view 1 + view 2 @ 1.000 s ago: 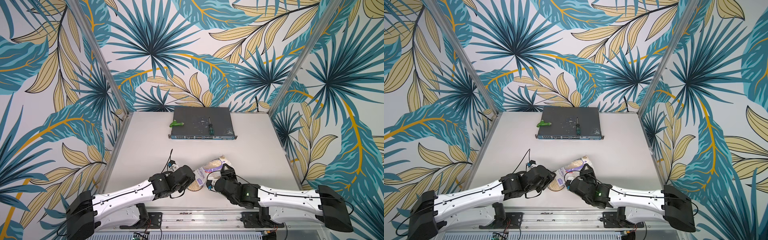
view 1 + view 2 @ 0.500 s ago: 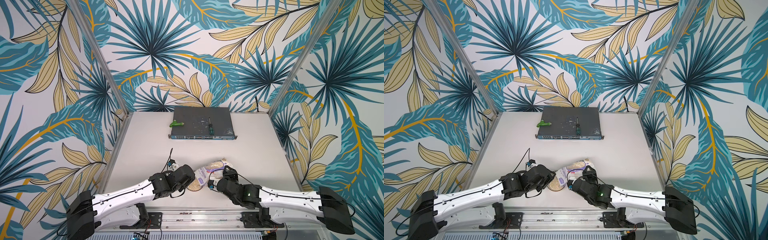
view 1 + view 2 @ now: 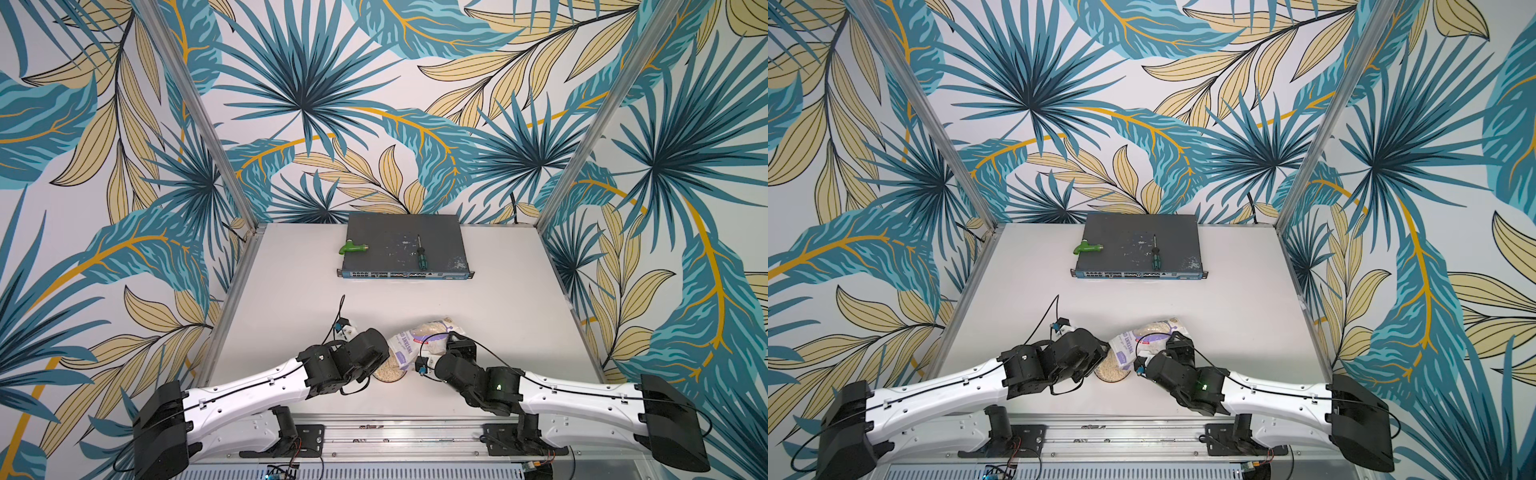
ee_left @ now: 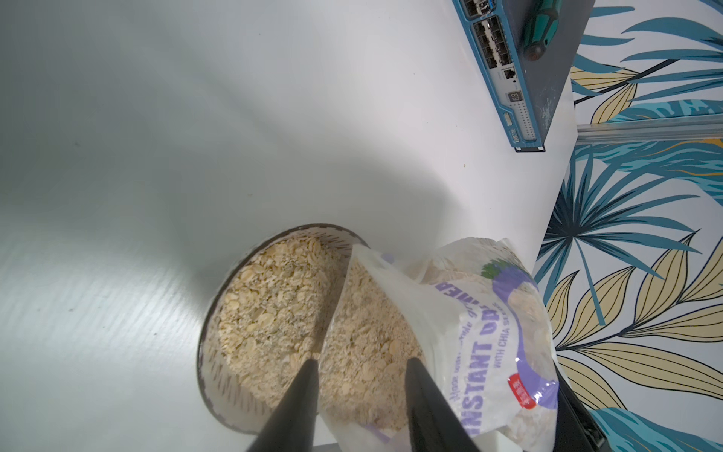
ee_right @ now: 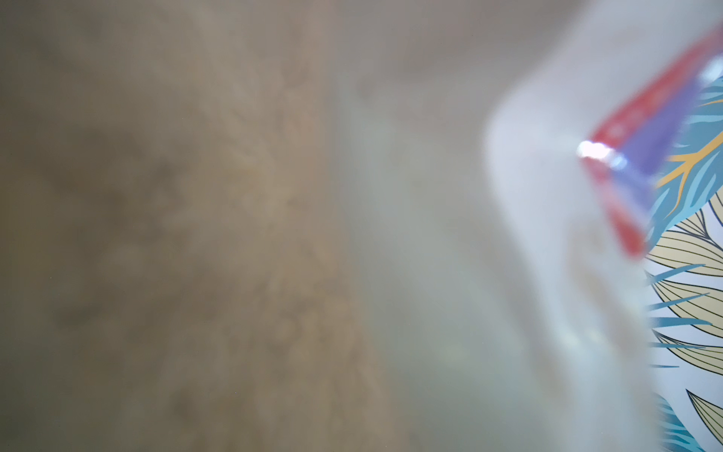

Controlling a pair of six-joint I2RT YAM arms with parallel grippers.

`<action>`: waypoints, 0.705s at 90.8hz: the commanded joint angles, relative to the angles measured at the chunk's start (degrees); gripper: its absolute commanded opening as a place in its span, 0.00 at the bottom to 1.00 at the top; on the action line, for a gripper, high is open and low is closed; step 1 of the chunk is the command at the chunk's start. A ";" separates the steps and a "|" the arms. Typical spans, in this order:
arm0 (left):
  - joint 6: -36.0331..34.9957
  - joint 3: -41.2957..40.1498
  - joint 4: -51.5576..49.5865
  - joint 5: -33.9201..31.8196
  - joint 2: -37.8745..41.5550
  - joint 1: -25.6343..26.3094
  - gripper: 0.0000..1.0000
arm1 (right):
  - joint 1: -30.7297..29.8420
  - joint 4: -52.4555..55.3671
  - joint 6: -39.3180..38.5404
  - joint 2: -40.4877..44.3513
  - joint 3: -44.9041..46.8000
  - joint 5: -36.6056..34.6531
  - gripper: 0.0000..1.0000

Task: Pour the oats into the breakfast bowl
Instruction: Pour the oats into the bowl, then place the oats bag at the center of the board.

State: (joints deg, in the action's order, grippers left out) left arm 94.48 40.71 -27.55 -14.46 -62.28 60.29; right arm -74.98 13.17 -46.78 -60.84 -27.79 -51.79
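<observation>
Leafy wallpaper rings my white worktop (image 3: 291,291). The left wrist view alone shows the bowl's (image 4: 313,226) lattice rim. It sits between the arms, full of pale oats (image 4: 270,309). The tipped pouch (image 4: 481,352) reads "INSTANT", "WITH CHIA". The left gripper's (image 4: 360,362) jaws pinch its open mouth. The right wrist view is all blurred pouch, so I cannot tell the right gripper's (image 3: 455,345) jaws.

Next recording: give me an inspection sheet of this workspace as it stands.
Surface: white table, a few specks.
Job's things: oats pouch tilted, mouth over breakfast bowl, which is nearly full of oats.
Clutter: network switch at back carrying green fitting and screwdriver.
Grippers: left gripper clamps pouch near mouth; right gripper at its other end, jaws hidden.
Cables: wrist cable arches above left wrist.
Surroundings: leaf-print walls.
</observation>
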 commanded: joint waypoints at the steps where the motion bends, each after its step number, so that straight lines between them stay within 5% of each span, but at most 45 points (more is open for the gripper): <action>1: -1.18 2.78 -3.49 -3.20 1.48 0.14 0.40 | 0.10 -7.13 3.82 4.01 -0.21 -1.48 0.00; 64: -4.24 9.94 -12.03 -10.41 7.28 0.13 0.42 | 0.17 -7.32 12.94 9.66 -0.87 3.31 0.00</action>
State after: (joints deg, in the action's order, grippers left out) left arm 90.89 48.40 -36.56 -22.41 -57.04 60.31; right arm -74.98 13.21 -39.13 -52.69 -26.87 -45.95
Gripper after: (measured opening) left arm 0.419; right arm 0.452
